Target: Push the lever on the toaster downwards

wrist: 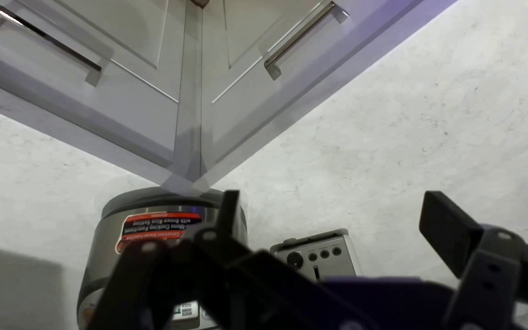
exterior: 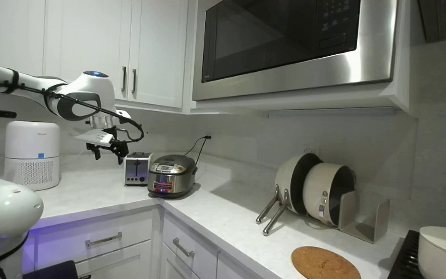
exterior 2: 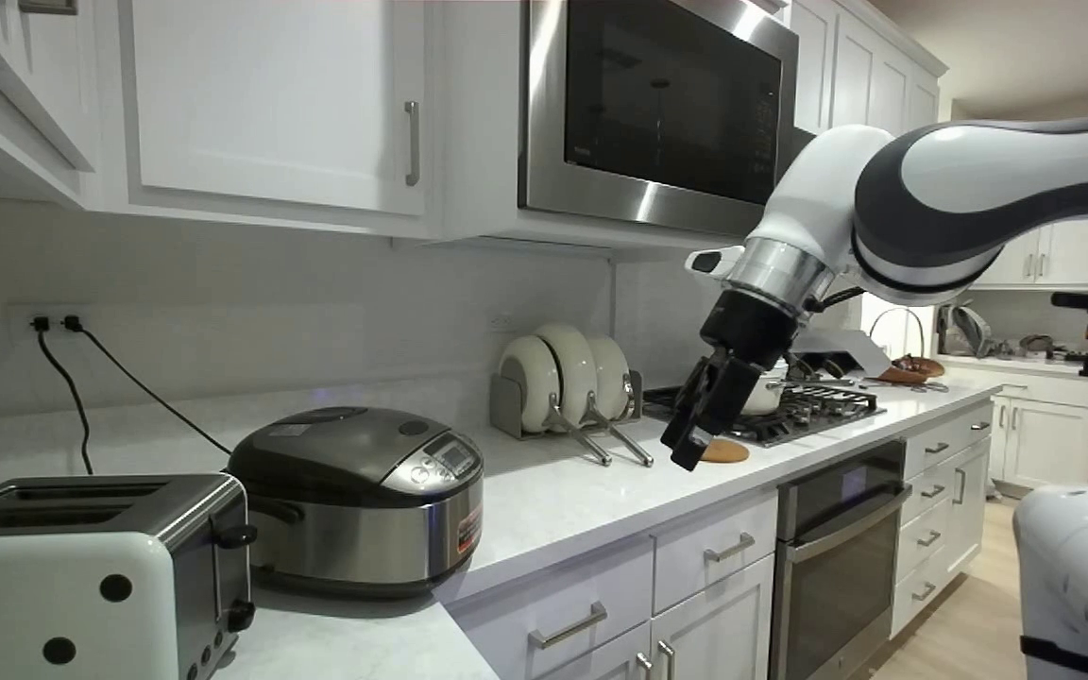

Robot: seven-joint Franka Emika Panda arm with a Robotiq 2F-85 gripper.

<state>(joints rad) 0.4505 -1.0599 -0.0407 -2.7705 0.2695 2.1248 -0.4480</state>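
Toaster [exterior: 137,170] stands upright on the pale countertop [exterior: 91,186], near the inner corner where the two front edges meet, just beside the rice cooker [exterior: 171,180], which sits right at that corner. The end with the lever [exterior 2: 236,536] points roughly toward the front edge; the toaster's long axis runs back from there toward the rear edge, and the two bread slots [exterior 2: 34,518] on top follow the same line. The end panel is silver-grey, with a dark upright track down the middle and, low down, a row of small round buttons [wrist: 324,253] beside a larger black dial [wrist: 294,260]. In an exterior view the long side shows white and glossy with round black dots [exterior 2: 115,587], under a dark top with a metallic sheen; part of the body is cut off by the frame there. The lever's black knob sits high in the track. In an exterior view the gripper [exterior 2: 680,448] hangs tilted in the air, fingertips downward, well apart from the toaster. It is released: in the wrist view its two black fingers [wrist: 449,229] stand wide apart, one seen in front of the rice cooker, the other over pale countertop, and the gap between them takes in more countertop and a portion of the toaster's end panel, the rest hidden.
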